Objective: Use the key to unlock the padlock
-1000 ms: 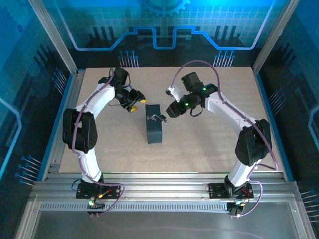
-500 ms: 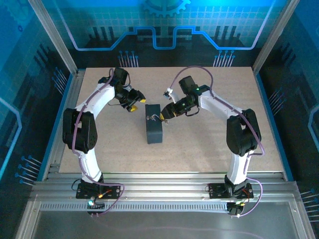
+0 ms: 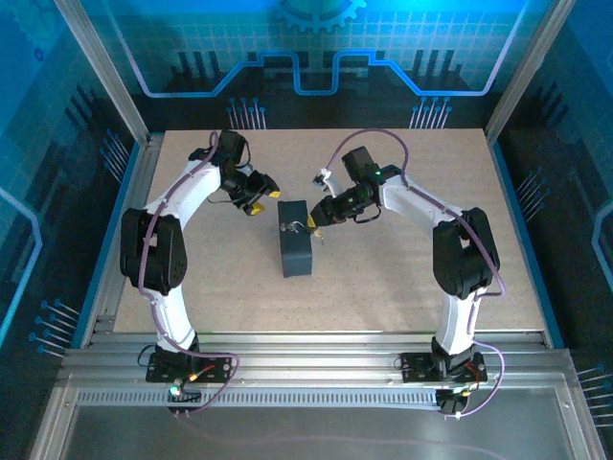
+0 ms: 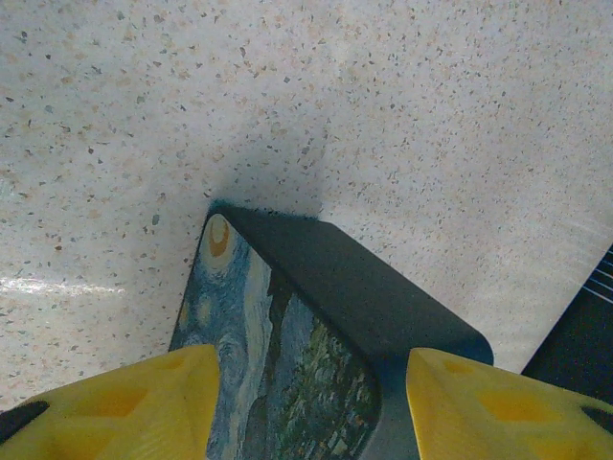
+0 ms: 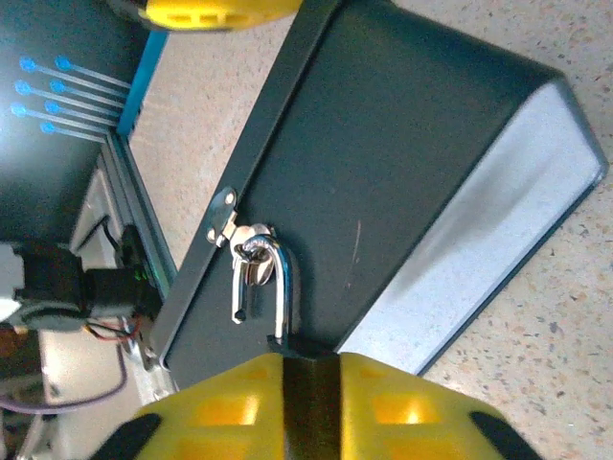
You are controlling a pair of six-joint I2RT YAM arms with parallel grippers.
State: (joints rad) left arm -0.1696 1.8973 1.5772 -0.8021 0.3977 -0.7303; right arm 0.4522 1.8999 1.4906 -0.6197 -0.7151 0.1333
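right gripper [image 3: 318, 222] is clenched on the padlock [image 3: 306, 227]. In the right wrist view its yellow fingers [image 5: 402, 407] pinch a dark body between them. The silver shackle [image 5: 287, 292] comes up out of that body and hooks through the hasp [image 5: 222, 216] on the box [image 5: 383, 163].

From the top view the padlock sits at the box's right-hand edge, near its far end. The box is a dark grey block lying mid-desk [image 3: 402, 278], long axis running away from the arm bases. One shackle leg looks to stop short of the body; can't tell if it's seated.

left gripper [image 3: 257, 198] is well above the desk, just beside the box's far-left corner. In the left wrist view it is released, yellow fingertips spread wide and the end of the box reaching in between them. The swirl picture [image 4: 268, 364], blue and yellow, is on the box face nearest that camera. Can't tell whether the pads touch the box.
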